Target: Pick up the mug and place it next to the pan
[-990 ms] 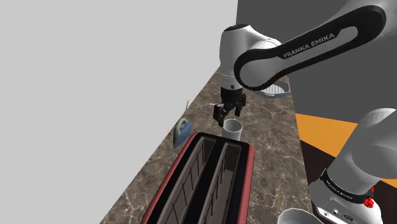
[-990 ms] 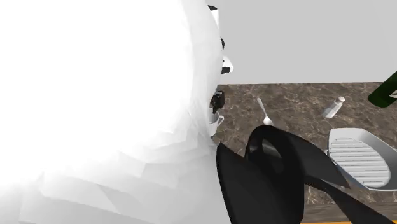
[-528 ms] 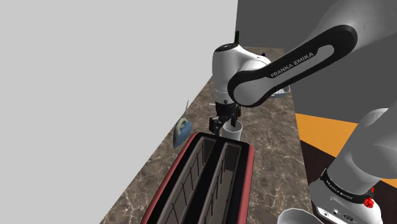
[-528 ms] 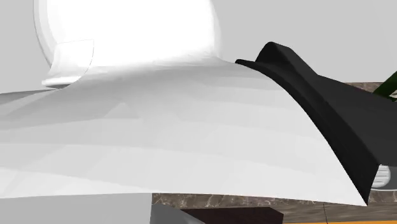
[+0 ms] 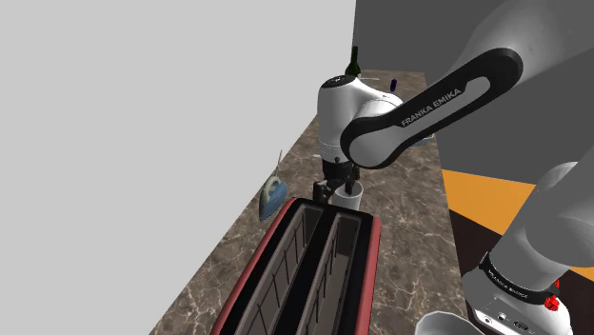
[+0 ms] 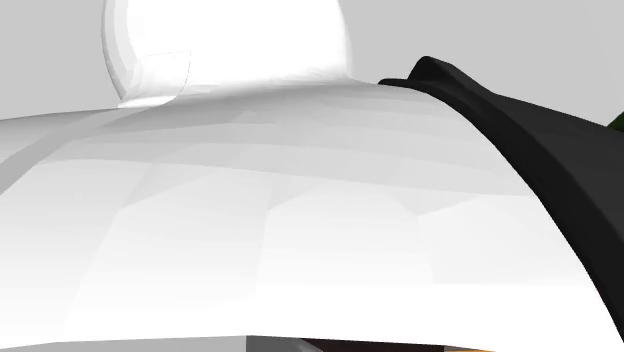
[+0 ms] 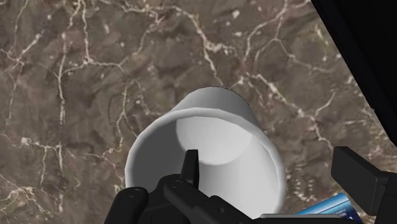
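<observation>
Mug upright on marbled surface; your fingers stand apart, one inside its rim, one outside.

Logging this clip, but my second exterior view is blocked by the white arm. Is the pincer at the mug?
Observer: Yes. In the wrist view the pincer is open, with one finger inside the white mug and the other outside its wall.
Operator: Is the mug off the surface?
Observer: It does not look so. In the shoulder view it seems to sit on the marbled counter.
Operator: Anything close by?
Observer: A red-sided toaster lies right beside it.
</observation>
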Motion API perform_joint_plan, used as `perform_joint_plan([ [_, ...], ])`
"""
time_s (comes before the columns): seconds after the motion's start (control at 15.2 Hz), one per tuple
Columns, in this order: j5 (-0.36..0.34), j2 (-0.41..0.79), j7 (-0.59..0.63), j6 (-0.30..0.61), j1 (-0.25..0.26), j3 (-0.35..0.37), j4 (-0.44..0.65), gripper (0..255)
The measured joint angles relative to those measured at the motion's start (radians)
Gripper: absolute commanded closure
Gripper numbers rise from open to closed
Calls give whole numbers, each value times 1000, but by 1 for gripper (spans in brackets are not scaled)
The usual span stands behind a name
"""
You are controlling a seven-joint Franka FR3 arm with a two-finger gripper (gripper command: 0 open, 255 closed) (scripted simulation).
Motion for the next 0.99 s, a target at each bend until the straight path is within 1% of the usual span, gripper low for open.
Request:
perform_joint_plan([
  [0.07, 0, 0, 0, 0, 0, 0, 0, 0],
  [0.13, 0, 0, 0, 0, 0, 0, 0, 255],
  [0.79, 0, 1, 0, 1, 0, 0, 0, 255],
  [0.99, 7, -19, -8, -29, 2, -4, 12, 255],
])
